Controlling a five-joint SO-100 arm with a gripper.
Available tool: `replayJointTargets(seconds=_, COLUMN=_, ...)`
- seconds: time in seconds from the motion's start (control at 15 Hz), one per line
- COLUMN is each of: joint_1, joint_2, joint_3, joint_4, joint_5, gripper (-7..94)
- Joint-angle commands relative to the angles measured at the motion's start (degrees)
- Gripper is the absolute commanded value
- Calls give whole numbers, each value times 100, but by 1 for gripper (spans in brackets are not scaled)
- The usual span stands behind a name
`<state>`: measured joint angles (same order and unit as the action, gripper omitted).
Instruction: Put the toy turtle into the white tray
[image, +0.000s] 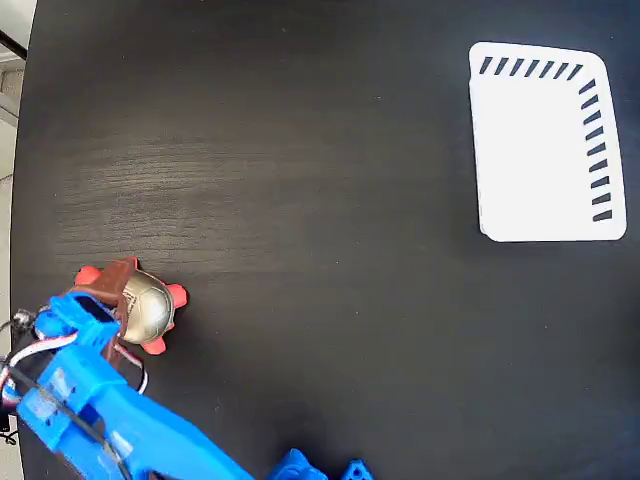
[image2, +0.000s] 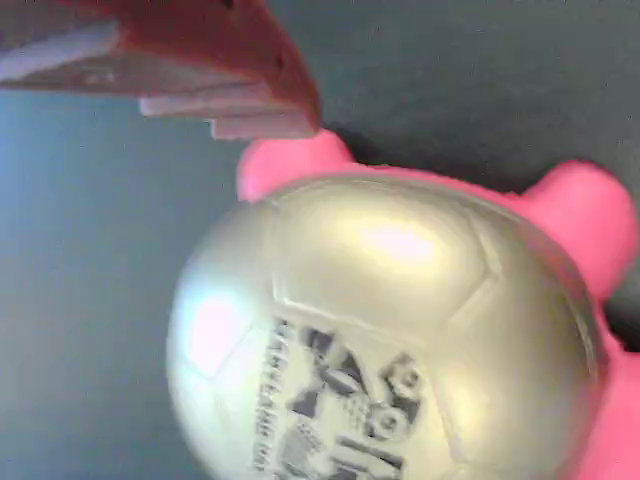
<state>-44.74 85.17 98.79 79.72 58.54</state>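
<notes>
Silvery-shelled toy turtle (image: 148, 304) lower left — white tray (image: 540, 150) upper right

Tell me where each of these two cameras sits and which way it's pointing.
Fixed view: overhead, looking straight down on the black table, the white tray at upper right, the blue arm at lower left.
Wrist view: rides on the arm, close above the toy turtle; one reddish claw finger shows at top.
Shared: both show the toy turtle and the table.
</notes>
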Motion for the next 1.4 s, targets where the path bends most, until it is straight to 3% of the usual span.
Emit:
replayJointTargets(seconds=0.0, joint_1=-70, joint_2=70, joint_3=-70, joint_4=-79, joint_5=88, gripper=62)
replayJointTargets(seconds=0.87, joint_1=141, joint_2=-536, joint_3=220, joint_4=-817, joint_5=220, gripper=54)
replayJointTargets(seconds=1.07, joint_1=158, joint_2=-536, joint_3=290, joint_4=-949, joint_5=229, gripper=40)
replayJointTargets(seconds=1.33, joint_1=299, joint_2=-422, joint_3=378, joint_4=-1116, joint_5=229, gripper=7)
